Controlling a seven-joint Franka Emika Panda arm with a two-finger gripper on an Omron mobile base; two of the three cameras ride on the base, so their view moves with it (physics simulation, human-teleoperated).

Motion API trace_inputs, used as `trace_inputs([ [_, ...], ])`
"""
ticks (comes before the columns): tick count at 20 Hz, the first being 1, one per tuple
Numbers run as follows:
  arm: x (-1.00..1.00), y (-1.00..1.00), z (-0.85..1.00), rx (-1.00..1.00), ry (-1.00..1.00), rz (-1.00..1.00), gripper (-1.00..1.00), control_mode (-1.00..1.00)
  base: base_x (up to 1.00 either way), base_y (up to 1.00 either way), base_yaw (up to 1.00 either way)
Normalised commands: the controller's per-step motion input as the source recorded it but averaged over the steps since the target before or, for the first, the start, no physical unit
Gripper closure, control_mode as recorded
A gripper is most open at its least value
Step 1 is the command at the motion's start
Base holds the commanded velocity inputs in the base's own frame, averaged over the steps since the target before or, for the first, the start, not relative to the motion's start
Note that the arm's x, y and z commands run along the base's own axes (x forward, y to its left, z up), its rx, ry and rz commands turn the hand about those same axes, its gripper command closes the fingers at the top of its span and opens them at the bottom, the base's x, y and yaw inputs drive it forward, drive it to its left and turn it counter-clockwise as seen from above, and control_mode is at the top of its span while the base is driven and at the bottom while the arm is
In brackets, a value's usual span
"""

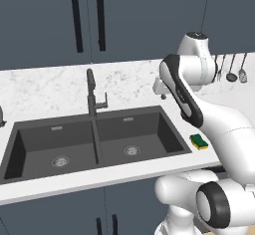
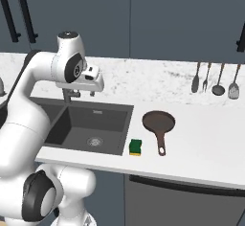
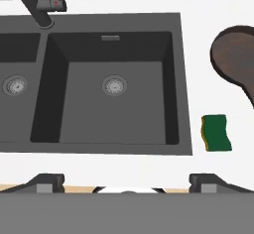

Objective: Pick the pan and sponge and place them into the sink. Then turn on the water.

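My gripper point(image 3: 126, 181) hangs wide and empty above the sink point(image 3: 184, 79), nothing done yet: pan point(image 2: 158, 122) and sponge point(image 2: 136, 146) wait on the counter beside it.

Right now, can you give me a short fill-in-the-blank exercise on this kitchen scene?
1. The small green sponge lies on the white counter between the dark-grey double sink and the ____.
2. Both basins hold ____ objects.
3. The dark gripper is ____.

Missing: pan; no; open
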Motion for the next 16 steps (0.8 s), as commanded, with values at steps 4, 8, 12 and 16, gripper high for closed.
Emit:
trace_inputs([
  [4, 0.0, 0.0, 0.0, 0.0, 0.0, 0.0, -1.0, -1.0, 0.0, 0.0, 0.0],
  [8, 0.0, 0.0, 0.0, 0.0, 0.0, 0.0, -1.0, -1.0, 0.0, 0.0, 0.0],
  [12, 0.0, 0.0, 0.0, 0.0, 0.0, 0.0, -1.0, -1.0, 0.0, 0.0, 0.0],
  [16, 0.0, 0.0, 0.0, 0.0, 0.0, 0.0, -1.0, -1.0, 0.0, 0.0, 0.0],
])
